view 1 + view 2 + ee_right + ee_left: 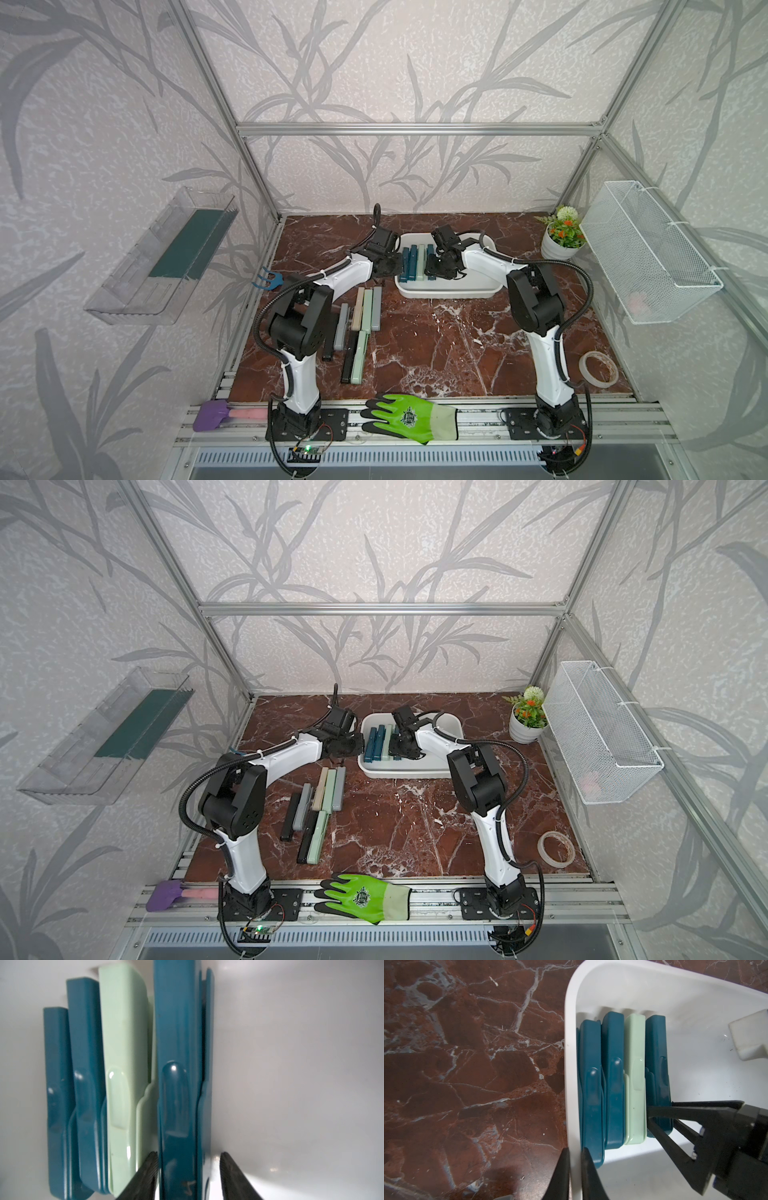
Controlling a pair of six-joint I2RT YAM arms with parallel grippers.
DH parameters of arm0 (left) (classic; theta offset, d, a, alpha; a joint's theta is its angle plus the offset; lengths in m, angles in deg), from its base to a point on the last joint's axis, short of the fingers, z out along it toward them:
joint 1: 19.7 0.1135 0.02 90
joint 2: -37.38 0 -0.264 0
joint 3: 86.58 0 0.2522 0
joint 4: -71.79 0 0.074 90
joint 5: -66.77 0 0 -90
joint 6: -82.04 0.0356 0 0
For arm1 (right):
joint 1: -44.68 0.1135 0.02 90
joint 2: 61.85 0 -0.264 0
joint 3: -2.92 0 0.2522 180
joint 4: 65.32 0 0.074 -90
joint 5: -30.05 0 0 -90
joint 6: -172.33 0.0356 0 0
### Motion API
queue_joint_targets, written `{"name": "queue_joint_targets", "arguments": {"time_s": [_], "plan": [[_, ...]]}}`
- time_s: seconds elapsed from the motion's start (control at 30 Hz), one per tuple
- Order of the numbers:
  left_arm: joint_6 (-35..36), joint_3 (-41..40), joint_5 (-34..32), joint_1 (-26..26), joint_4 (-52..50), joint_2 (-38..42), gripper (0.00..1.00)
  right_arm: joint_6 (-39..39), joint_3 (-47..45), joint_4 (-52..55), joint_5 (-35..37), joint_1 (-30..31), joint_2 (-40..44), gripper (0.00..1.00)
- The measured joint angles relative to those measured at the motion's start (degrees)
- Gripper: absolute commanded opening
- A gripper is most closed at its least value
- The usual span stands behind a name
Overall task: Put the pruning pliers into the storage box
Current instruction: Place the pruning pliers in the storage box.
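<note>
The white storage box (446, 294) (399, 774) sits at the back middle of the marble table. Four pruning pliers (415, 264) (380, 744) stand in a row at its left end, three dark teal and one pale green (634, 1064). Several more pliers (361, 316) (328, 791) lie on the table in front of the left arm. My left gripper (575, 1150) (395, 266) is shut on the box's left wall (571, 1043). My right gripper (188, 1154) (432, 270) is open around the teal pliers (178, 1043) at the right of the row: one finger touches them, the other stands apart.
A blue hand rake (268, 279) lies at the left edge. A purple trowel (212, 415) and a green glove (409, 417) rest on the front rail. At the right are a tape roll (598, 368), a flower pot (561, 239) and a wire basket (648, 257). A clear bin (166, 257) hangs left.
</note>
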Motion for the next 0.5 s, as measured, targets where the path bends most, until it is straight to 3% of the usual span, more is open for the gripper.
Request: {"name": "queue_joint_targets", "arguments": {"time_s": [0.5], "plan": [[0.20,0.11,-0.37,-0.33,-1.33,0.31,0.13,-2.29,-0.94,0.07,-1.14,-3.15,9.75,0.49]]}}
